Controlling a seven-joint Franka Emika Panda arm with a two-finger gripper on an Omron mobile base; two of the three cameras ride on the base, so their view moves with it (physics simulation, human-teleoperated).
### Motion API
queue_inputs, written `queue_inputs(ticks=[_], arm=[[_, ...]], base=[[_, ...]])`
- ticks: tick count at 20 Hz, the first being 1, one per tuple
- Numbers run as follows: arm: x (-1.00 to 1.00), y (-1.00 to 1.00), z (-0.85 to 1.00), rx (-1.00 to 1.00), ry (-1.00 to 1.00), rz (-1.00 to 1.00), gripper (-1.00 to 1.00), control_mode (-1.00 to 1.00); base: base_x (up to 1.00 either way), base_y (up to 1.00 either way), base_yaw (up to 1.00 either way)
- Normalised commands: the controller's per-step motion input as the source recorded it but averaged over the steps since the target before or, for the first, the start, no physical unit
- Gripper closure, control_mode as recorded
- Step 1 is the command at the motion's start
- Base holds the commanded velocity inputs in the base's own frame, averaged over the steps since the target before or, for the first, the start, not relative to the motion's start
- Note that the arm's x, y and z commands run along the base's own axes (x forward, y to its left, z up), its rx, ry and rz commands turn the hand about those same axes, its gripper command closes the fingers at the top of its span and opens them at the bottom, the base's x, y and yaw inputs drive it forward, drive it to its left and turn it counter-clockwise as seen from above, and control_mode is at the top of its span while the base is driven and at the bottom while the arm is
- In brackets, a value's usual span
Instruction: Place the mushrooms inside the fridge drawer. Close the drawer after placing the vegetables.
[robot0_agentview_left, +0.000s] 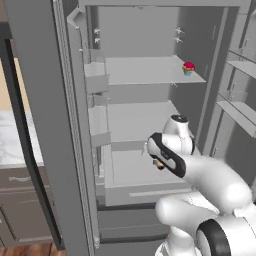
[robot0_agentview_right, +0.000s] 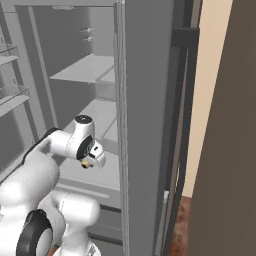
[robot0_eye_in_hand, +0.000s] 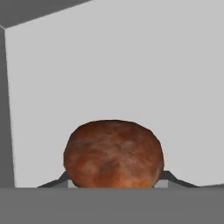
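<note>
- Mushroom (robot0_eye_in_hand: 113, 153): brown cap held between the gripper's (robot0_agentview_right: 88, 163) closed fingers, hanging above the pale floor of the open fridge drawer (robot0_agentview_left: 150, 192); in the left base view it shows as a small tan speck (robot0_agentview_left: 159, 164) under the wrist
- Fridge drawer: pulled out below the two fridge shelves, its flat front with the thin slot handle facing the robot; the mushroom appears to lie within its outline, though how high above the floor cannot be judged
- Step in hand, judged: release into the drawer. Best done by lowering nearer the floor, away from the walls, then opening the fingers so the round cap does not roll or bounce
- Afterwards, judged: lift clear of the rim before pushing the front shut
- Cupcake (robot0_agentview_left: 188, 68): on the upper shelf, well apart, not to be touched
- Hard to make out: the fingertips are nearly covered by the cap in the hand view; the stem is hidden; the drawer's right side is masked by the arm (robot0_agentview_left: 210, 185)
</note>
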Motion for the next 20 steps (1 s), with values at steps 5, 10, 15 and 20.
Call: queue_inputs(ticks=[5,10,15,20], arm=[[0.29,0.00,-0.43,-0.03,0.00,0.16,1.00,-1.00],[0.00,0.00,-0.48,-0.06,-0.05,0.13,1.00,-1.00],[0.00,0.03,-0.49,-0.09,0.00,0.09,1.00,-1.00],[0.00,0.05,-0.33,-0.04,0.00,0.07,1.00,-1.00]], base=[[0.00,0.00,0.00],[0.00,0.00,0.00],[0.00,0.00,0.00],[0.00,0.00,0.00]])
